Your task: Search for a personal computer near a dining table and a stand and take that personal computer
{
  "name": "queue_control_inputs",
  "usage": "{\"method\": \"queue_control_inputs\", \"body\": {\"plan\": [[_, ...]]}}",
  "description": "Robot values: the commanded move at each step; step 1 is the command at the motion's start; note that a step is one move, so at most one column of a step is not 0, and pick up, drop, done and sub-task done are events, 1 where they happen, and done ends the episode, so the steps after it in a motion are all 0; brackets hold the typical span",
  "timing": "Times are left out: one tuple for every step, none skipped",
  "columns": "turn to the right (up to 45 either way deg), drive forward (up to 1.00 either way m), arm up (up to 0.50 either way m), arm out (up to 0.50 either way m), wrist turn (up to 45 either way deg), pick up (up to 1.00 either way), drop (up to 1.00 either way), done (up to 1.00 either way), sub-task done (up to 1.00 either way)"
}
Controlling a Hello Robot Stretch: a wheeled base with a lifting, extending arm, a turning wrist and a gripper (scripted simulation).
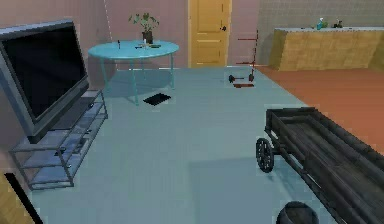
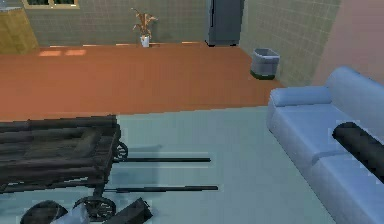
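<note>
A round light-blue dining table (image 1: 133, 50) stands at the back of the forward view's left, with a potted plant (image 1: 146, 27) and a small dark item on top. On the pale blue floor in front of it lies a flat dark rectangular thing (image 1: 157, 99), possibly a closed laptop. A glass TV stand (image 1: 62, 140) with a large dark television (image 1: 40, 72) runs along the forward view's left wall. A thin upright stand (image 1: 255, 52) with a low dark object at its foot (image 1: 240, 80) is near the yellow door (image 1: 209, 32).
A dark wooden cart with spoked wheels (image 1: 325, 150) fills the forward view's lower right and reappears as the cart (image 2: 55, 150) with long handles. A blue sofa (image 2: 330, 125), a grey bin (image 2: 264, 63), a fridge (image 2: 225, 22) and a tiled counter (image 1: 325, 48) stand around. Open floor lies ahead.
</note>
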Motion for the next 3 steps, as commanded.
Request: {"method": "queue_control_inputs", "body": {"plan": [[-3.0,0.0,0.0,0.0,0.0,0.0,0.0,0.0,0.0],[15.0,0.0,0.0,0.0,0.0,0.0,0.0,0.0,0.0],[0.0,0.1,0.0,0.0,0.0,0.0,0.0,0.0,0.0]]}}
